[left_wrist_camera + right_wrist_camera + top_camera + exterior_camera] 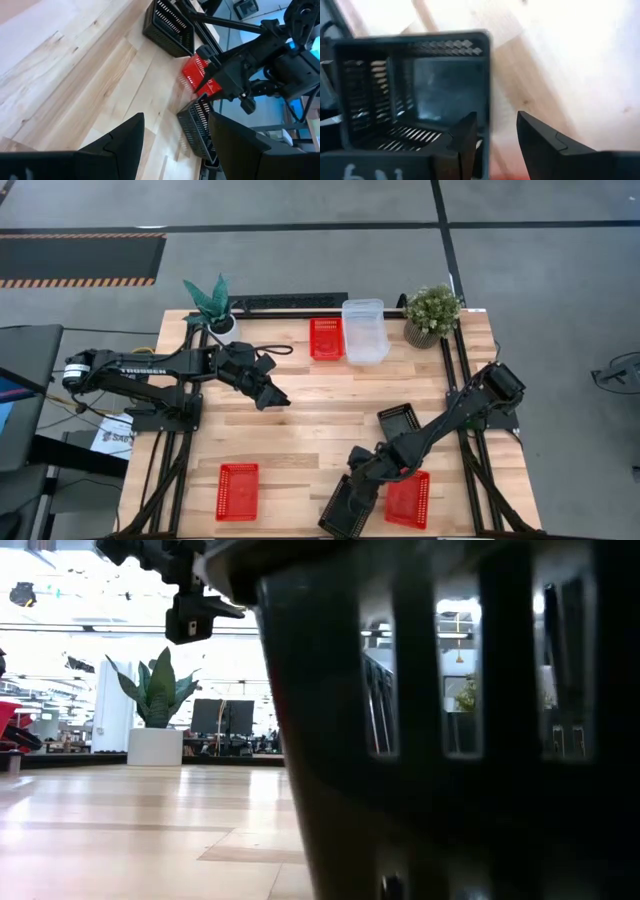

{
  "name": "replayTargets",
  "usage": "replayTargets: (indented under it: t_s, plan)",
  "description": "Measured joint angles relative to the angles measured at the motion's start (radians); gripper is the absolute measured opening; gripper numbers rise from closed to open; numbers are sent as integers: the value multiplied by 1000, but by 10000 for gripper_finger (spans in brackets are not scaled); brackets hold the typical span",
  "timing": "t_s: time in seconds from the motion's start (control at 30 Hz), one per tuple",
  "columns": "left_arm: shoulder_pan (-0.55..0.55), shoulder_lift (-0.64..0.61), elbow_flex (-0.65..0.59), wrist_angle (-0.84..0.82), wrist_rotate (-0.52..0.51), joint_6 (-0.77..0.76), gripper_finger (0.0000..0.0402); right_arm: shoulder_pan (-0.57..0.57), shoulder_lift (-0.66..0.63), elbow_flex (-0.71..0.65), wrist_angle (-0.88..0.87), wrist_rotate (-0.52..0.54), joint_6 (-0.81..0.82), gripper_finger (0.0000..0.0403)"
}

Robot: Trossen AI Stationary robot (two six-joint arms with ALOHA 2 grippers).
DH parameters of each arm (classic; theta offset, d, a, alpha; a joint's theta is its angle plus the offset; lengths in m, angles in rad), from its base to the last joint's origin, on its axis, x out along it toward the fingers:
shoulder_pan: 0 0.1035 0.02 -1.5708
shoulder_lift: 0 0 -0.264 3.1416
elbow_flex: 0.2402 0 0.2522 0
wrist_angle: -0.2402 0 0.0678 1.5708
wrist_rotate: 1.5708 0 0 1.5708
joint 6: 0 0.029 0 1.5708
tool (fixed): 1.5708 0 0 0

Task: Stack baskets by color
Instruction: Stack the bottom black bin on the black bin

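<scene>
A black mesh basket (343, 508) sits slantwise at the table's near edge and fills the low view (450, 740). My right gripper (362, 468) points down at its far end, open, one finger inside the basket (435, 95) and one outside its wall. A red basket (408, 498) lies just to the right. A second black basket (398, 420) rests behind it. More red baskets lie at the near left (238, 490) and at the far middle (326, 338), beside a clear basket (364, 330). My left gripper (275, 395) hovers open over the table's middle. My right gripper straddles the rim of the black basket's wall (487, 90) at its far end, coming from above. The inner finger (465, 135) stands close against the wall, and a gap shows at the outer finger (540, 145). I cannot tell whether either finger touches it.
Two potted plants stand at the far edge, one at the left (213, 305) and one at the right (432, 310). Bare wood (300, 435) lies between the two arms. The table's metal frame rails (470, 430) run along both sides.
</scene>
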Motion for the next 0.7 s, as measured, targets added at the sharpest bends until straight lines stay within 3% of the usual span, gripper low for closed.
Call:
replayTargets:
  t_s: [0.7]
  plan:
    - [0, 0, 0, -2, -18, -2, 209, 6, 4, 0, 38, 65, -65, 151]
